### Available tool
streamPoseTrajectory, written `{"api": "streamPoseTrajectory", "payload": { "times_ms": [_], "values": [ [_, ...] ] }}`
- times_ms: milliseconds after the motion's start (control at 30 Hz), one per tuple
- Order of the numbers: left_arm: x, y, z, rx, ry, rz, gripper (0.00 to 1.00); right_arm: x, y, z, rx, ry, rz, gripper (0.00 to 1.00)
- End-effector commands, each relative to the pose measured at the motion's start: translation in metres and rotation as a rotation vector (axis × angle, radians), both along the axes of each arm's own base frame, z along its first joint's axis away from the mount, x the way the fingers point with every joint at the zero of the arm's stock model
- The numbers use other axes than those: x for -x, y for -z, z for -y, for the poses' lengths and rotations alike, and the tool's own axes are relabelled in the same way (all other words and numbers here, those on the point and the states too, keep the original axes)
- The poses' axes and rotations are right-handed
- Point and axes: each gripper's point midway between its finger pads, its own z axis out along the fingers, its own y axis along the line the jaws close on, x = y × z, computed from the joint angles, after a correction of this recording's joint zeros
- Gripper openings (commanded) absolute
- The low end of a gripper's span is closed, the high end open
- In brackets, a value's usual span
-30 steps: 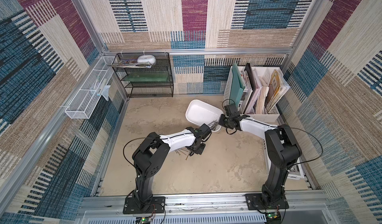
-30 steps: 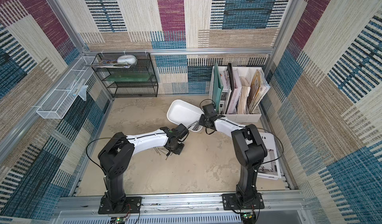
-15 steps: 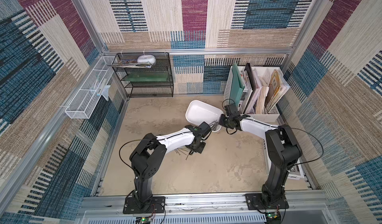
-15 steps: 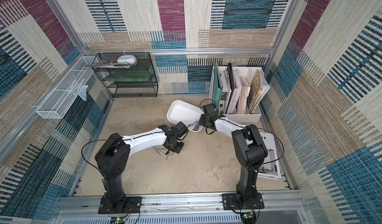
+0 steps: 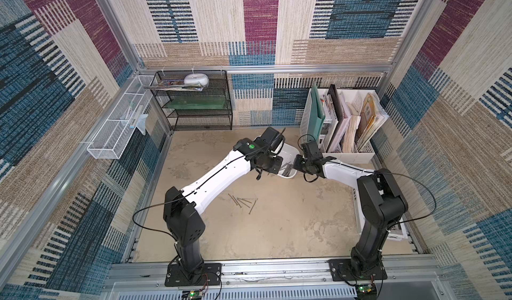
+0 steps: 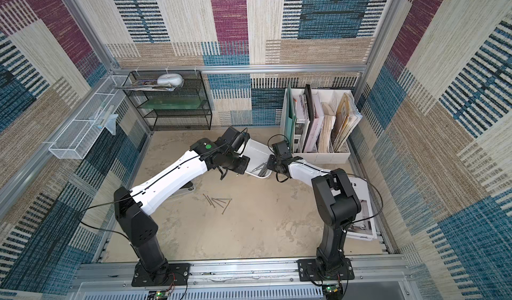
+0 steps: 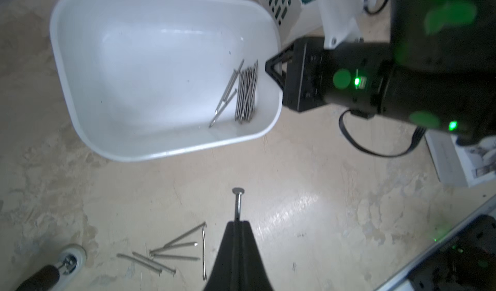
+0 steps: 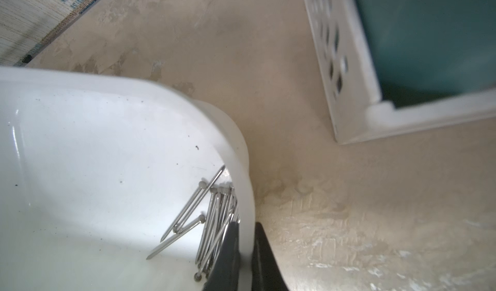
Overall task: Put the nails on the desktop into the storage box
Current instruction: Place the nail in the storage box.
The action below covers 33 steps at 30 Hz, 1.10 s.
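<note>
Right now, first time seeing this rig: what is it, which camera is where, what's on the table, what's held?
It is a robot with a left arm and a right arm, bolted to the front rail. Each ends in a two-finger gripper. Both top views come from one overhead camera pair looking down on the whole booth. The other two pictures come from cameras on the wrists. On the table is a white box with a bunch of nails inside. A few loose nails lie in front of it, and a file holder and a black wire shelf stand at the back. The left gripper is shut on one nail, not yet over the box. The right gripper pinches the box's wall, a finger on each side.
</note>
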Motion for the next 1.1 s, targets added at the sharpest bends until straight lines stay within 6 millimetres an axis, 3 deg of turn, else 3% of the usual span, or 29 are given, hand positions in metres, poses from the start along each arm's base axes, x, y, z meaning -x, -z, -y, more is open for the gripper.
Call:
{"api": "streamPoseTrajectory", "payload": {
  "times_ms": [0,133,233,500,700,900,1067],
  "values": [
    [-0.021,0.008,0.009,-0.042,0.025,-0.018,0.00,0.001,0.004,-0.002,0.007,-0.024,0.006,0.00],
    [-0.059,0.030,0.020,-0.077,0.020,-0.015,0.00,0.001,0.003,-0.004,0.000,-0.033,0.008,0.00],
    [-0.074,0.045,0.027,-0.104,0.052,-0.004,0.00,0.001,0.002,-0.005,0.004,-0.042,0.007,0.00],
    [-0.078,0.114,0.017,-0.181,0.058,-0.100,0.00,0.000,-0.002,-0.008,-0.002,-0.053,0.014,0.00],
    [-0.083,0.142,0.013,-0.207,0.022,-0.102,0.00,0.001,0.000,-0.007,0.002,-0.053,0.012,0.00],
    [-0.098,0.135,0.007,-0.198,-0.034,-0.048,0.00,0.003,-0.001,-0.007,0.002,-0.063,0.015,0.00],
    [-0.107,0.117,0.008,-0.178,-0.063,0.002,0.00,0.004,0.002,-0.008,0.000,-0.067,0.009,0.00]
  ]
}}
